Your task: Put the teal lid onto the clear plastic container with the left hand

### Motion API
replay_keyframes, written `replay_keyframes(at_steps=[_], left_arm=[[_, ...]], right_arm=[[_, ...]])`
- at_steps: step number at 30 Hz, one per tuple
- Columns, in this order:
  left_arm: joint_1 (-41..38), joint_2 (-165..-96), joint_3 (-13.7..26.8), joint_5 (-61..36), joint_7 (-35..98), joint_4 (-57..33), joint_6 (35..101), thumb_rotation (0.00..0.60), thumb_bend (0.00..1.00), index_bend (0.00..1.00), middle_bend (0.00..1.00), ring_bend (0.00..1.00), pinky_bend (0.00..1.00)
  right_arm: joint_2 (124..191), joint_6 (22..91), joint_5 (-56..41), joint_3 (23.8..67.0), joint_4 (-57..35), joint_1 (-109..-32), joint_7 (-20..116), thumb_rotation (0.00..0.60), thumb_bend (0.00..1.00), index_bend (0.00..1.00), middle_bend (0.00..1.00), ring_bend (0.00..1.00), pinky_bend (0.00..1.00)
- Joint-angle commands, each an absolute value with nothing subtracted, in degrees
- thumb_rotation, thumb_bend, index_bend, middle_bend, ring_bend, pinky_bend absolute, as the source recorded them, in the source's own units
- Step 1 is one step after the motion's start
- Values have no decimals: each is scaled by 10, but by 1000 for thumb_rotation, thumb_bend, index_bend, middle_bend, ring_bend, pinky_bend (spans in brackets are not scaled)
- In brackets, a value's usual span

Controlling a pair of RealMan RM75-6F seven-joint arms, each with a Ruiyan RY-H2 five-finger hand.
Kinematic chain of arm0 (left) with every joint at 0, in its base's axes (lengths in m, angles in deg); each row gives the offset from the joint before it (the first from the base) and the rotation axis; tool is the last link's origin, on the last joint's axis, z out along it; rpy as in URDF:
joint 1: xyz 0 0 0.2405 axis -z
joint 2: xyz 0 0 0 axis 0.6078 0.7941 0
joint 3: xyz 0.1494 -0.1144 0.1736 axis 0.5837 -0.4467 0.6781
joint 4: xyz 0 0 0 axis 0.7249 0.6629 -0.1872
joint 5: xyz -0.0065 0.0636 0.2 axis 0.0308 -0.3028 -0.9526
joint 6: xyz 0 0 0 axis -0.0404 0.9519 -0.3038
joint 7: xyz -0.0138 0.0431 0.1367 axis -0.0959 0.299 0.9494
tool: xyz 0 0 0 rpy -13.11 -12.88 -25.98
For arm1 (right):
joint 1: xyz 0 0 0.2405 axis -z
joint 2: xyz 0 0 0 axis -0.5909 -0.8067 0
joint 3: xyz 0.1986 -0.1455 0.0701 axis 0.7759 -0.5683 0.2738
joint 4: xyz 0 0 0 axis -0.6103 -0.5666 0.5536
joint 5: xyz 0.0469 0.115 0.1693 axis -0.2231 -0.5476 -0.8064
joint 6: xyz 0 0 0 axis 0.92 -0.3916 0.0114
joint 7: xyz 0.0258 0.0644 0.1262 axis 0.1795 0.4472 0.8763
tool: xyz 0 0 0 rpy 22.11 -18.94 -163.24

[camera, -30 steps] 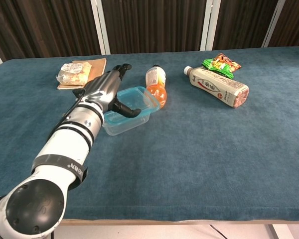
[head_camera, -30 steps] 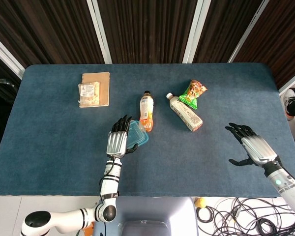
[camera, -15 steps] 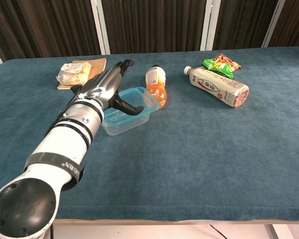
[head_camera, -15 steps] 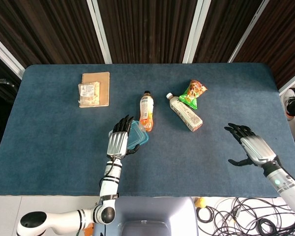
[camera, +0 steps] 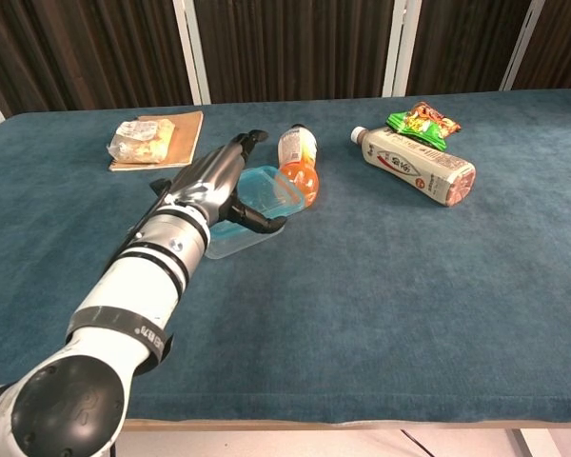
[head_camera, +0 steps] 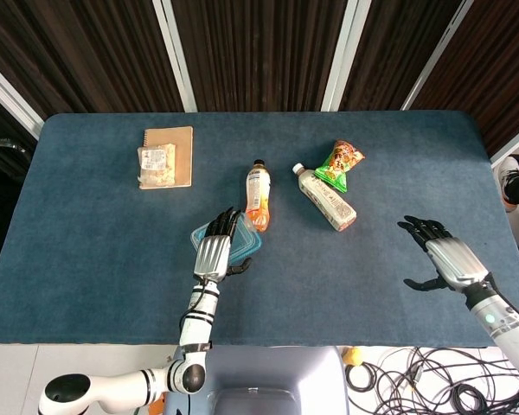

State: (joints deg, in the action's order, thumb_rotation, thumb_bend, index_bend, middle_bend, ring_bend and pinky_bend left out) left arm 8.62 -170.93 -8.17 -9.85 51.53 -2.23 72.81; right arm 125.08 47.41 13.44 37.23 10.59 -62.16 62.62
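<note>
One teal lid under left hand, atop clear container.

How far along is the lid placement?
Not done yet: the teal lid lies askew on top of the clear container. In hand: the left hand rests over the lid, thumb at its near edge. Left: straighten and seat the lid; release the lid. The right hand is empty.
</note>
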Motion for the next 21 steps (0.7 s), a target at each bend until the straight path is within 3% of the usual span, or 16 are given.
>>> replay_keyframes(at_steps=[1, 14, 21], left_arm=[[88, -1713, -86, -101, 514, -14, 729, 549, 222, 0, 0, 0, 120], [92, -1728, -109, -96, 496, 39, 723, 549, 219, 0, 0, 0, 121], [84, -1719, -104, -101, 482, 5, 715, 548, 218, 0, 0, 0, 120]], right_arm=[[1251, 474, 135, 372, 105, -621, 627, 600, 129, 0, 0, 0, 0], [1250, 474, 137, 372, 101, -622, 636, 600, 129, 0, 0, 0, 0], [1252, 474, 135, 372, 99, -621, 635, 600, 129, 0, 0, 0, 0]])
